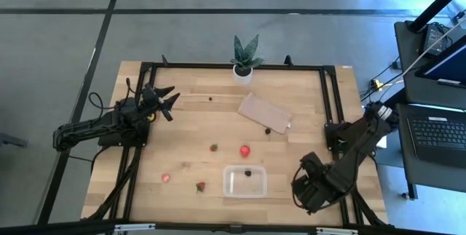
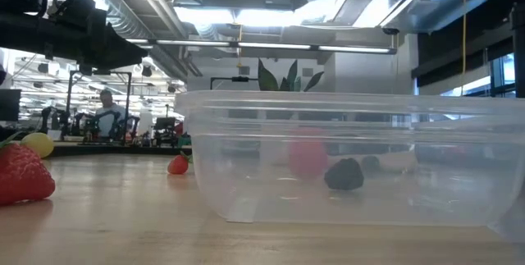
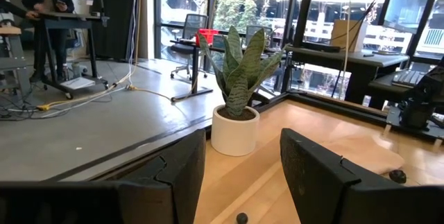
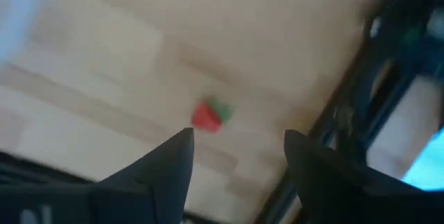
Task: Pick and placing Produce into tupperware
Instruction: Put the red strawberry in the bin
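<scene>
We see the tupperware (image 1: 245,181) near the desk's (image 1: 189,126) front edge, one dark berry (image 1: 248,173) inside; strawberries (image 1: 245,150) lie scattered on open wood; left gripper (image 1: 166,100) and right gripper (image 1: 300,184) both hold their jaws apart, empty.

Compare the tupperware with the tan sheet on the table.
The tupperware is clear with raised walls and holds one dark berry; the tan sheet is opaque and flat. The tupperware sits square near the front edge; the sheet lies skewed, farther back by the potted plant. Both are rectangular.
</scene>
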